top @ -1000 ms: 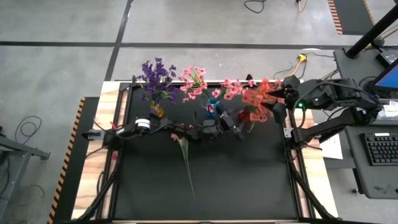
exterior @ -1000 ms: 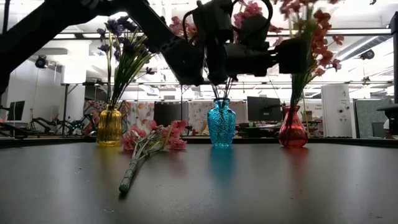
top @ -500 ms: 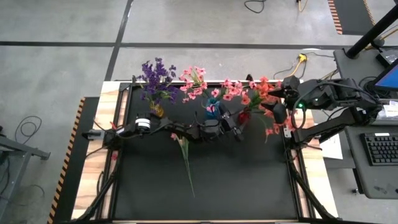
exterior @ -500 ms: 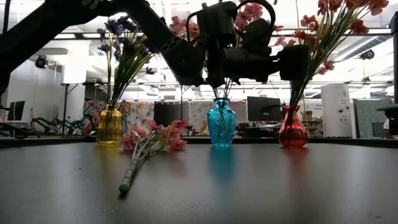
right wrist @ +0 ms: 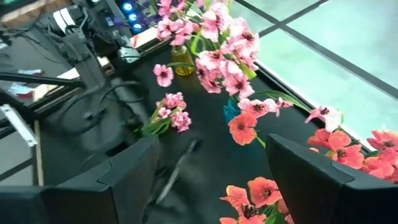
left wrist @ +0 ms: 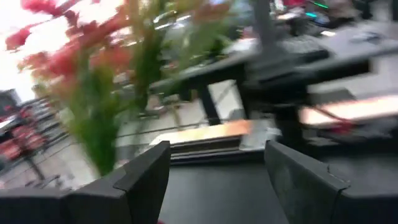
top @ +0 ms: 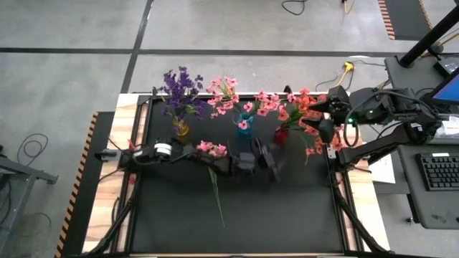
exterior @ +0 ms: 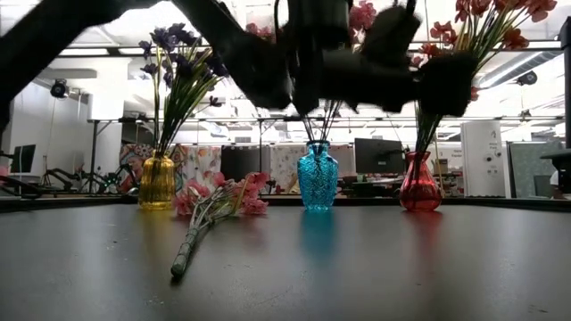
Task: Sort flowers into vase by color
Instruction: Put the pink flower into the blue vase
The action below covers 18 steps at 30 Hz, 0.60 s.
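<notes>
Desk: a black-topped desk (top: 287, 215) with pale wooden edges is carrying three small glass vases in a row along its far side
Yellow vase: an amber-yellow glass vase (exterior: 157, 182) is standing at the left end of the row, holding purple-blossomed sprigs (top: 179, 87)
Blue vase: a turquoise glass vase (exterior: 318, 176) is standing in the middle, with pink-blossomed sprigs (top: 224, 93) spreading above it
Red vase: a red glass vase (exterior: 419, 183) is standing at the right end, with coral-red sprigs (exterior: 486, 22) leaning out to the right
Loose flower: one pink sprig with a long thin green stem (top: 214, 188) is lying flat on the desk in front of the yellow and blue vases, its blossoms (exterior: 223, 194) pointing toward the vases and its stem toward the near edge
Left hand: the left hand (top: 271, 159) is hanging above the desk, in front of the blue and red vases, its two dark fingers (left wrist: 144, 177) standing apart with nothing between them
Right hand: the right hand (top: 326, 115) is sitting at the far right edge of the desk, just beside the coral-red blossoms, its fingers (right wrist: 134, 171) spread wide and gripping nothing
</notes>
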Tool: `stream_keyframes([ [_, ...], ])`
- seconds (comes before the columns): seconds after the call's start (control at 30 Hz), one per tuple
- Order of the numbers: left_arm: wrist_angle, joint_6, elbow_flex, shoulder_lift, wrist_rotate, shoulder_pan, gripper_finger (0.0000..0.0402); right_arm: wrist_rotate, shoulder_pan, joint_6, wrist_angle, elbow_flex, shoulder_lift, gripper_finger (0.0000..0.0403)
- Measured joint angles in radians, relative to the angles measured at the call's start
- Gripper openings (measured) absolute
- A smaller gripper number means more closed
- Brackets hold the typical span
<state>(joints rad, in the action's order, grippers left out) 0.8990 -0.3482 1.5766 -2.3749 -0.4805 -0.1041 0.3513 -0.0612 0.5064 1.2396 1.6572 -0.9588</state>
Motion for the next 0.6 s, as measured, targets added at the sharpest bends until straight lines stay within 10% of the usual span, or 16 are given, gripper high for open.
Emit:
stream_keyframes([
  [0.3, -0.205, -0.182, -0.001, 0.146, -0.382, -0.204, 0.0247, -0.034, 0.000, -0.058, -0.052, 0.018, 0.000, 0.0284],
  [0.6, -0.810, 0.226, -0.008, 0.362, -0.532, -0.321, 0.0247, -0.137, -0.046, -0.090, -0.153, 0.029, -0.020, 0.0285],
])
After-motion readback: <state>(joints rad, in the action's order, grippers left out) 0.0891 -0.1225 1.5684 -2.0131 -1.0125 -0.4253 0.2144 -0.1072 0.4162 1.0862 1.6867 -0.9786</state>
